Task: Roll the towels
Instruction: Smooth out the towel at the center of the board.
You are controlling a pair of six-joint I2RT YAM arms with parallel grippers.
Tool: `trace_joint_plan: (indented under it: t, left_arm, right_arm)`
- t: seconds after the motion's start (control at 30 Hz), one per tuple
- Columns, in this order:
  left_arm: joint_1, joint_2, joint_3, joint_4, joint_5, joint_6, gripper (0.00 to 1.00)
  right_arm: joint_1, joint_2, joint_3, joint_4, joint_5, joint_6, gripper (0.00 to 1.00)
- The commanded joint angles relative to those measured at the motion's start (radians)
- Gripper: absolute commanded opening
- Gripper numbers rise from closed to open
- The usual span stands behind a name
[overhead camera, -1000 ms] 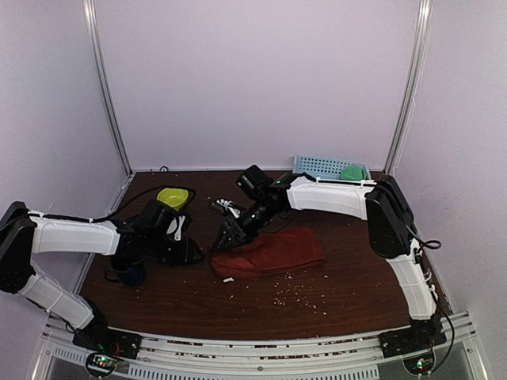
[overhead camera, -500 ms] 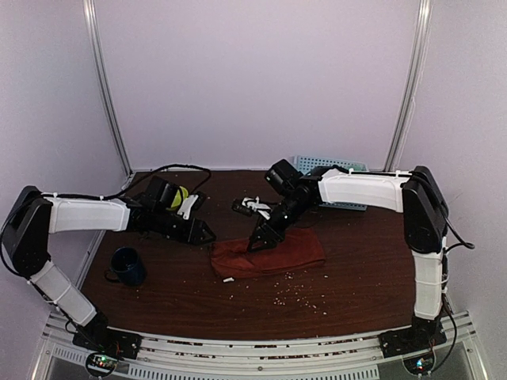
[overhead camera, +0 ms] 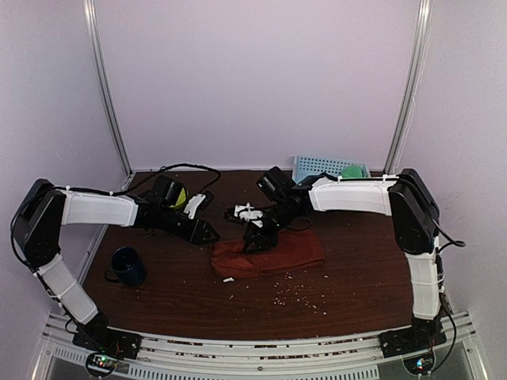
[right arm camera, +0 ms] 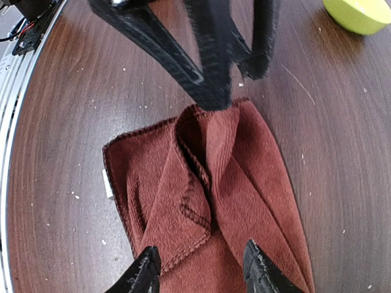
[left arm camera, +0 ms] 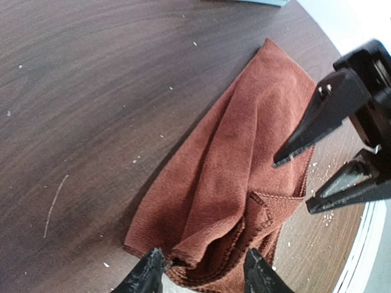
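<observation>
1. The left gripper (left arm camera: 201, 278) stood partly open and empty, its fingertips straddling the nearest corner of the rust towel (left arm camera: 244, 152). The right gripper (right arm camera: 201, 271) hung the same way, part open and holding nothing, over the cloth's left half.
2. Directly below and just ahead of both, the rust towel lay flat on the bench (left arm camera: 91, 91) in loose overlapping folds, with a stitched hem showing.
3. It looked light, limp and slightly grippy, so it would probably sag and drag rather than keep a shape. A pinch on the hemmed edge, through every layer, seemed the best hold.
4. Farthest beyond the right gripper, the green towel (overhead camera: 352, 171) sat in the basket (overhead camera: 317, 165), too small to tell whether it was rolled.
</observation>
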Motion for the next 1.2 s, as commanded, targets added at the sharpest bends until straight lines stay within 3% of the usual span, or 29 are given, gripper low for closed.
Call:
trace_joint_plan:
  t: [0.0,0.37,0.63,0.83,0.9,1.07,1.17]
  left_arm:
    - [0.034,0.021,-0.033,0.094,0.084,0.023,0.48]
    - [0.057,0.051,-0.019,0.051,0.198,0.055,0.51]
    - [0.057,0.073,-0.02,0.051,0.181,0.062,0.5]
    - [0.06,0.071,-0.009,0.044,0.15,0.062,0.49]
    - [0.067,0.066,-0.003,0.034,0.144,0.063,0.48]
    - [0.076,0.039,-0.011,0.016,0.131,0.058,0.47]
    - [0.077,0.029,-0.017,0.006,0.135,0.062,0.47]
  right_arm:
    - [0.023,0.005,-0.02,0.11,0.009,-0.041,0.48]
    - [0.083,0.08,0.023,0.113,0.05,-0.084,0.45]
    - [0.094,0.054,0.026,0.163,0.085,-0.005,0.24]
    - [0.115,0.0,-0.015,0.205,0.12,0.04,0.17]
    - [0.126,0.001,-0.019,0.209,0.149,0.042,0.18]
    - [0.13,0.005,-0.031,0.241,0.251,0.058,0.36]
    - [0.13,0.016,-0.028,0.241,0.268,0.056,0.4]
